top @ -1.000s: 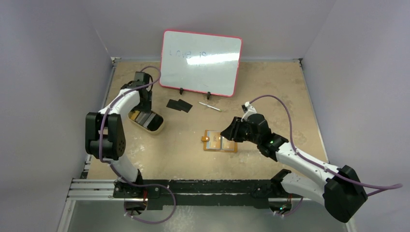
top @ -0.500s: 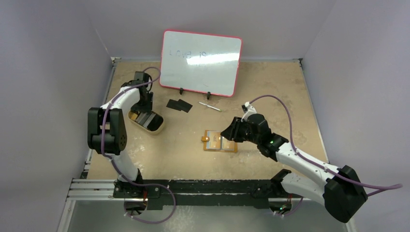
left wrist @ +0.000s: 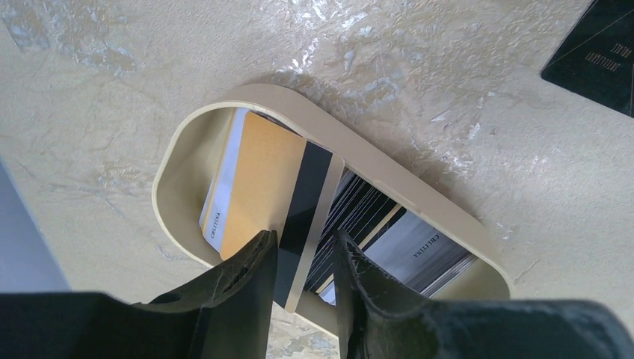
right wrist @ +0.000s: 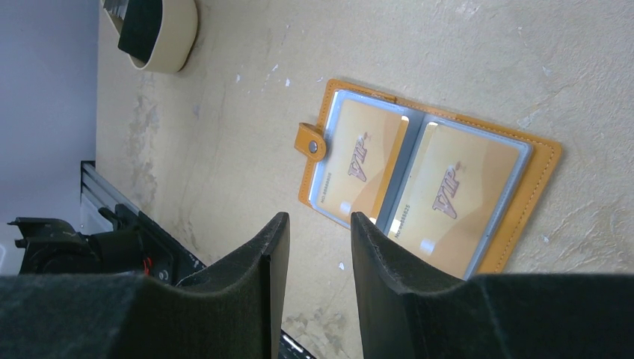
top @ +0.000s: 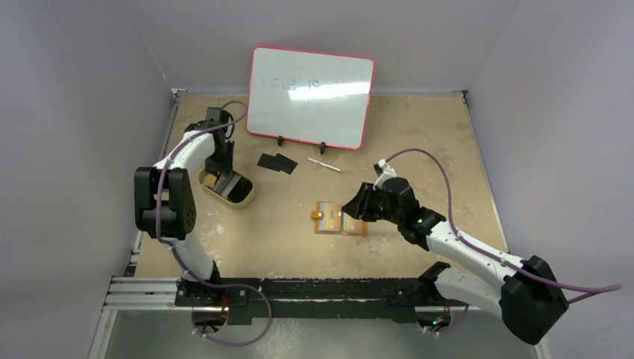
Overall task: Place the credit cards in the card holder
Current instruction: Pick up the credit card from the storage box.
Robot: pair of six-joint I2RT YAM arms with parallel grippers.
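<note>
The card holder (top: 340, 218) lies open on the table, with an orange-yellow "VIP" card in each clear sleeve (right wrist: 426, 187). My right gripper (right wrist: 320, 224) hovers at its right edge (top: 350, 208), slightly open and empty. My left gripper (left wrist: 303, 247) is over the oval tan tin dish (left wrist: 374, 149), slightly open. Its fingers straddle an orange-yellow card with a black stripe (left wrist: 277, 179). That card lies tilted on other cards, its near corner over the rim. Two black cards (top: 277, 162) lie flat on the table; one also shows in the left wrist view (left wrist: 598, 52).
A red-framed whiteboard (top: 310, 97) stands at the back. A slim pen (top: 324, 165) lies in front of it, right of the black cards. The tin dish (top: 226, 187) sits at the left and also shows in the right wrist view (right wrist: 161, 34).
My left wrist has shifted slightly back and to the left over the dish. The right arm has barely moved.
</note>
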